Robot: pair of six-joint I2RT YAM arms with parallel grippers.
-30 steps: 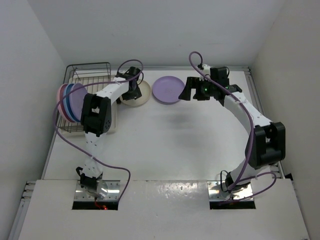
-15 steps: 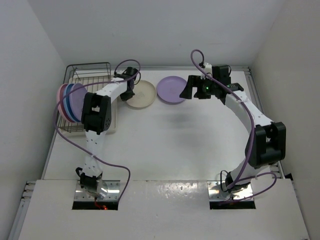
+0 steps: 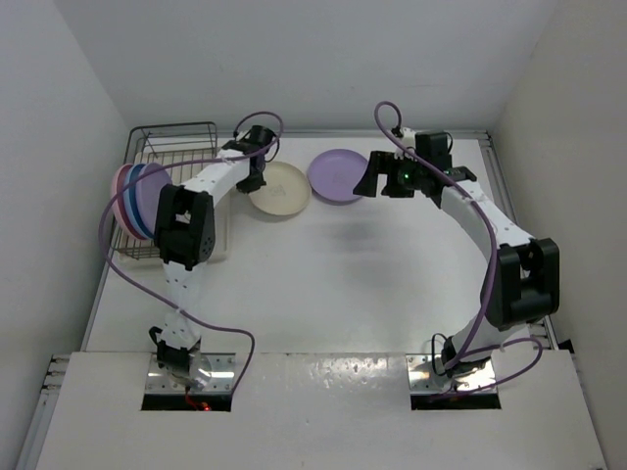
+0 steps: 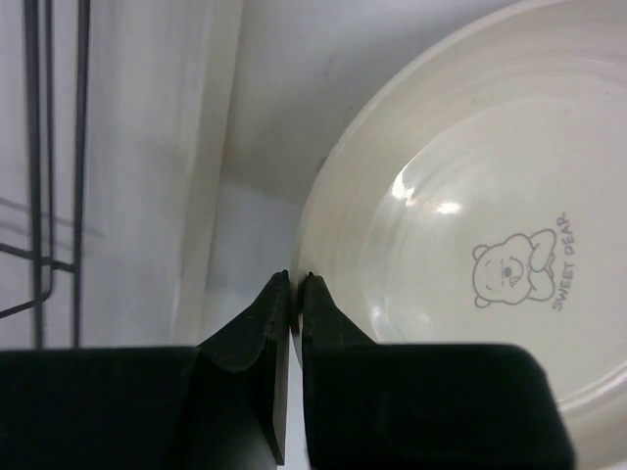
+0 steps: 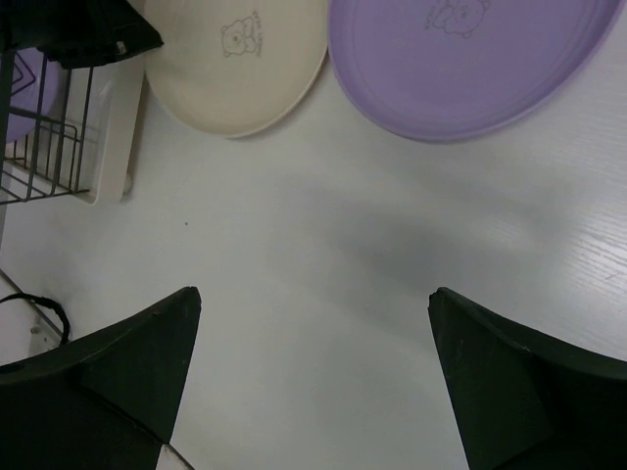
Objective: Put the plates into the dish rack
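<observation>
Left gripper (image 4: 296,284) is clenched on the rim of the cream plate (image 3: 280,189), and its two fingers (image 4: 257,338) pinch the plate's left edge. To its left, the dish rack (image 3: 172,149) stands in the far left corner of the desk (image 3: 323,284). It carries three plates upright: the pink plate (image 3: 119,186), the blue plate (image 3: 128,213) and a lilac plate (image 3: 148,194). The cream plate is near the far edge of the desk. Just beside it on the right lies the second lilac plate (image 3: 338,176). The right gripper (image 5: 313,328) hangs released above the bare desk, with jaws wide apart, close to this lilac plate.
</observation>
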